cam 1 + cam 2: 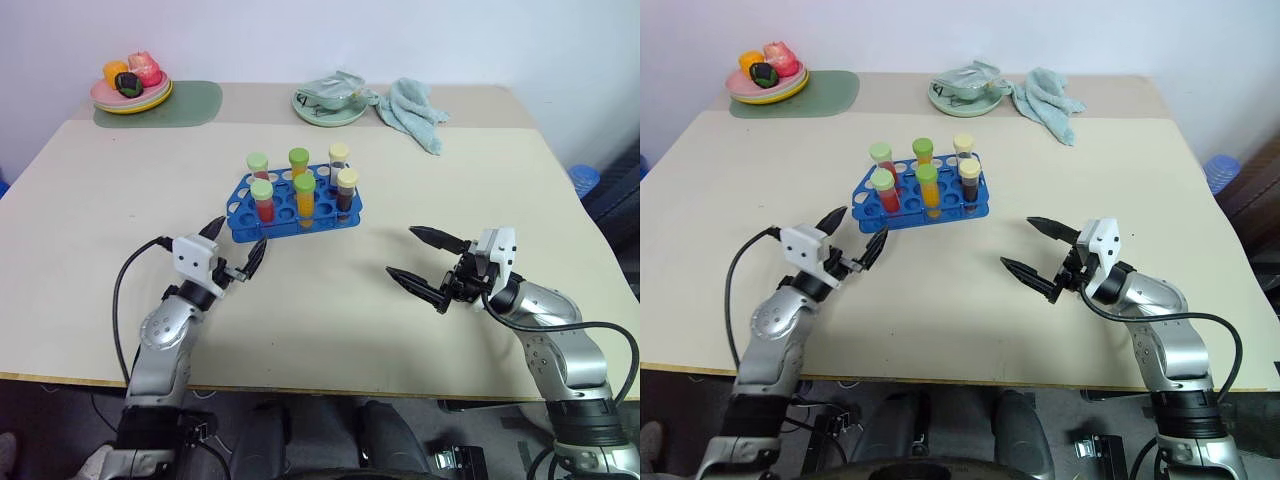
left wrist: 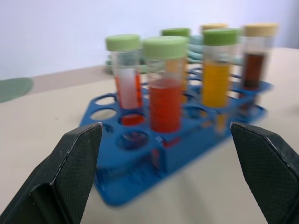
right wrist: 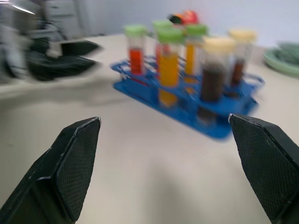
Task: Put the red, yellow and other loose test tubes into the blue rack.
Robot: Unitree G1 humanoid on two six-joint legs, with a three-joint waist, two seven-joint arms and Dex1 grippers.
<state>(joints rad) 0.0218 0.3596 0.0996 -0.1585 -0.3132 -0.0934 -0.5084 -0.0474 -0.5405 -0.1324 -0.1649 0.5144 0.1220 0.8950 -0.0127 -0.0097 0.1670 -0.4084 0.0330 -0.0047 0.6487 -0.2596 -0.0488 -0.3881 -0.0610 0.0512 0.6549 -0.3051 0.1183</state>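
Blue rack (image 1: 294, 208) w/ six capped tubes upright, apparently all seated, left gripper (image 1: 238, 252) spread wide, empty, just beside rack's near-left corner, right gripper (image 1: 424, 258) spread wide, empty, well apart from rack

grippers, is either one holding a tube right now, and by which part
Nothing is held. The left gripper and right gripper are both open and empty; all six tubes stand in the blue rack.

2 silver-grey metal arms end in white wrist blocks, each carrying a gripper of 2 black pointed fingers (image 1: 213, 228); black cables loop alongside.
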